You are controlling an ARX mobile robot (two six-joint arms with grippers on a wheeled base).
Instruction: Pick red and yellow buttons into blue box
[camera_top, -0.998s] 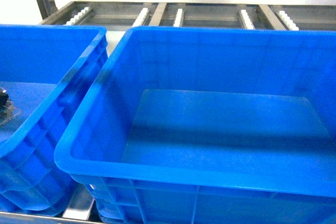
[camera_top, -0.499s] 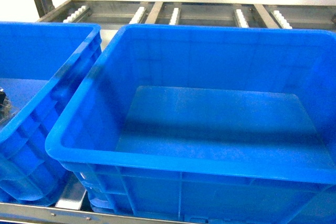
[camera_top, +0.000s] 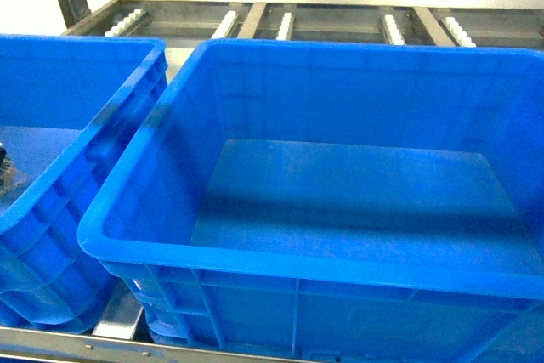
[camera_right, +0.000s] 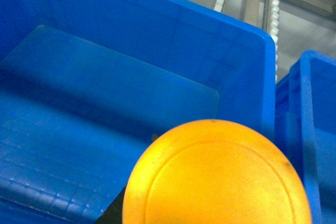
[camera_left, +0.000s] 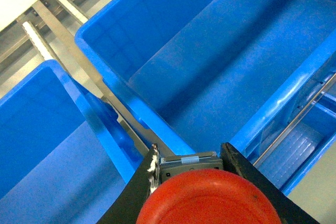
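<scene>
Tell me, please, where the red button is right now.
The red button fills the bottom edge of the left wrist view, held between the left gripper's fingers above the blue box's near rim.

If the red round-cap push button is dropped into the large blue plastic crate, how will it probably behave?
The red round-cap push button, held in the left end effector, looks rigid. With its wide cap it is probably top-heavy and may tip. The large blue plastic crate has a smooth floor, so it might slide.

Bright, even overhead light, soft shadows inside the blue box (camera_top: 340, 201); both close wrist views seem slightly blurred.
</scene>
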